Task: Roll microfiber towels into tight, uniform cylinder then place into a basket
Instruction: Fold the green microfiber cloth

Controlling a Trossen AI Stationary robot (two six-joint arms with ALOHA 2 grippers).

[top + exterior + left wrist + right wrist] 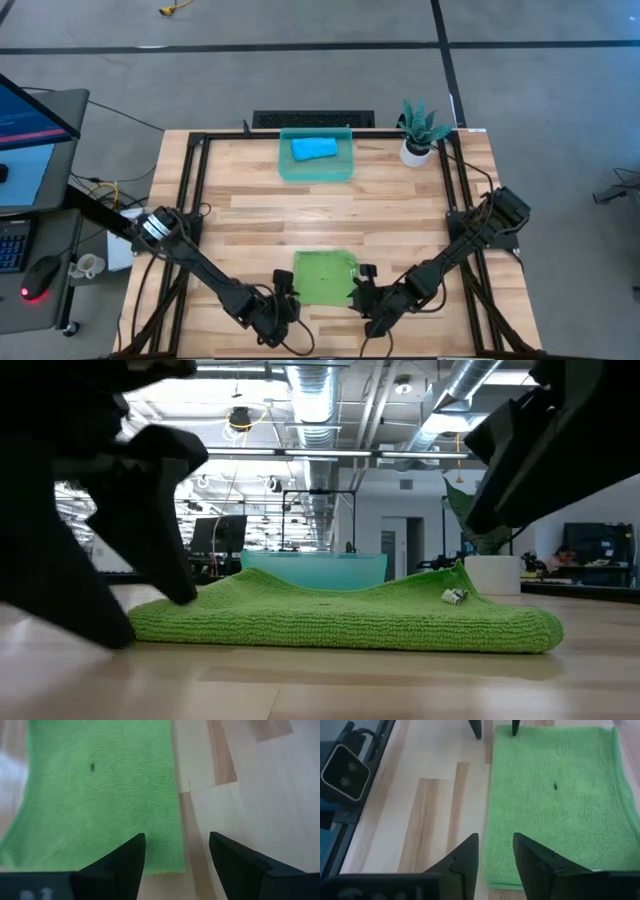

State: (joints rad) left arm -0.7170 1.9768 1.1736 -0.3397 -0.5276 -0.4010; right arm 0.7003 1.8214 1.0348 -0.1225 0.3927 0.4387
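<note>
1. High view — step in hand, as judged: starting the roll of the lime-green towel (324, 277). Done well, both grippers take the near corners evenly and turn the hem over tightly, keeping the edge straight.
2. Left gripper (177, 852): fingers spread, empty, straddling the towel's near corner edge.
3. Right gripper (495, 851): fingers parted, empty, over the opposite near corner.
4. Lime-green towel: folded flat, nubby pile, at the table's near middle — unrolled.
5. Basket (316, 171): translucent teal, far middle, holding the sky-blue towel (313, 149).
</note>
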